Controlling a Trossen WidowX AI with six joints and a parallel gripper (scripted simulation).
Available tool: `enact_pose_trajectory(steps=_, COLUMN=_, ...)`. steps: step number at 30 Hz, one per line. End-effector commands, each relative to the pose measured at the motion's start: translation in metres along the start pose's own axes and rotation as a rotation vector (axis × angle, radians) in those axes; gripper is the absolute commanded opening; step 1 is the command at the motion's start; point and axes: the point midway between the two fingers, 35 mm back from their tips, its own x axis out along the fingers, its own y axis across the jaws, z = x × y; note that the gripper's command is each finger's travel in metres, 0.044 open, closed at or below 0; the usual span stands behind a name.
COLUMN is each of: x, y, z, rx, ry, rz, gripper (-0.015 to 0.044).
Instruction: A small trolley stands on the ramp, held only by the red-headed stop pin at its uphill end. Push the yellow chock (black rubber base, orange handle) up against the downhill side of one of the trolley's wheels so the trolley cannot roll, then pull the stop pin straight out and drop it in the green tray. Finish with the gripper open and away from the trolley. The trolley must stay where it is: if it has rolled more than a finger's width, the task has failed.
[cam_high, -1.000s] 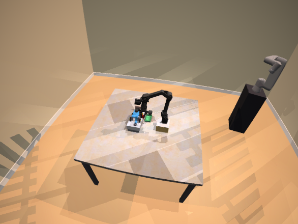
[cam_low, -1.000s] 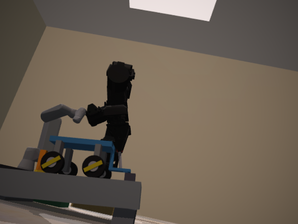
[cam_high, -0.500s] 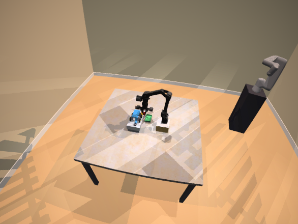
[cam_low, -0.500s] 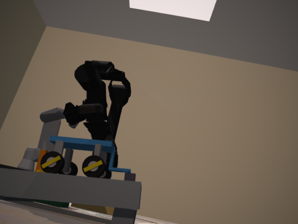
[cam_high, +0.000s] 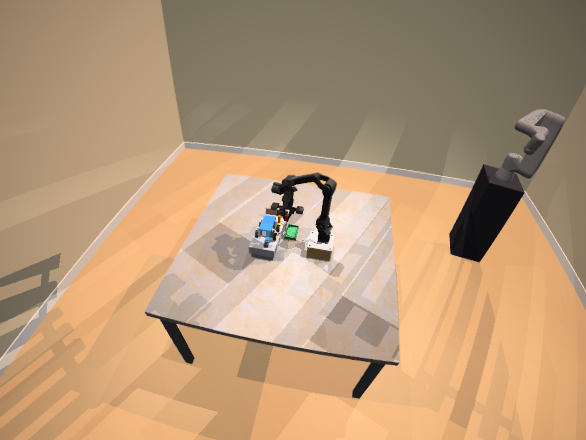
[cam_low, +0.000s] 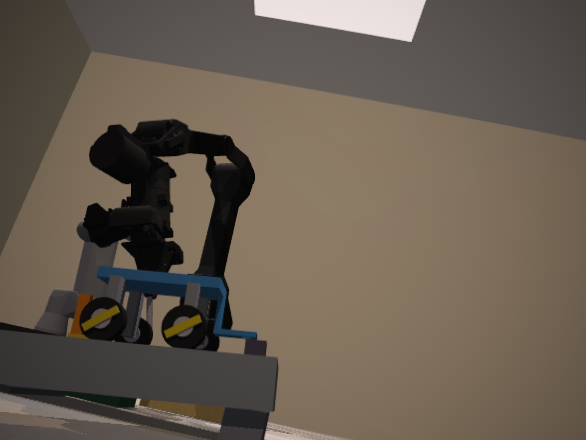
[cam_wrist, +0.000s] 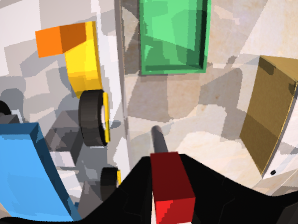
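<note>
Well, toward the counter's (cam_high: 280, 305) (cam_low: 35, 422) (cam_wrist: 220, 107) far edge, left of centre, sits the ramp (cam_high: 262, 253) (cam_low: 150, 365) (cam_wrist: 114, 75), the trolley (cam_high: 268, 224) (cam_low: 160, 282) (cam_wrist: 15, 165) standing on it. The claw (cam_high: 286, 215) (cam_low: 151, 270) (cam_wrist: 162, 163), nearly closed, grips the pulled pin. Between ramp and arm, the green tray (cam_high: 291, 239) (cam_low: 100, 398) (cam_wrist: 172, 72) awaits. The chock (cam_high: 279, 218) (cam_low: 79, 312) (cam_wrist: 82, 60) looks snug against a wheel. Only dropping the red-headed pin (cam_high: 286, 216) (cam_low: 150, 312) (cam_wrist: 172, 177) and backing off remain.
</note>
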Motion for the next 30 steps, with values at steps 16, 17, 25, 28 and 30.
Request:
enact_pose_trajectory(steps=16, x=-0.008, y=-0.003, z=0.056, rx=-0.001, ry=-0.008, rz=-0.001, gripper=0.0000)
enact_pose_trajectory(steps=17, x=-0.008, y=-0.003, z=0.056, rx=0.015, ry=-0.011, rz=0.000, gripper=0.0000)
enact_pose_trajectory(steps=25, x=-0.007, y=-0.004, z=0.054, rx=0.249, ry=-0.054, rz=0.020, gripper=0.0000)
enact_pose_trajectory(steps=28, x=-0.007, y=-0.004, z=0.054, rx=0.340, ry=-0.070, rz=0.029, gripper=0.0000)
enact_pose_trajectory(steps=30, x=-0.007, y=-0.004, z=0.053, rx=0.400, ry=-0.081, rz=0.035, gripper=0.0000)
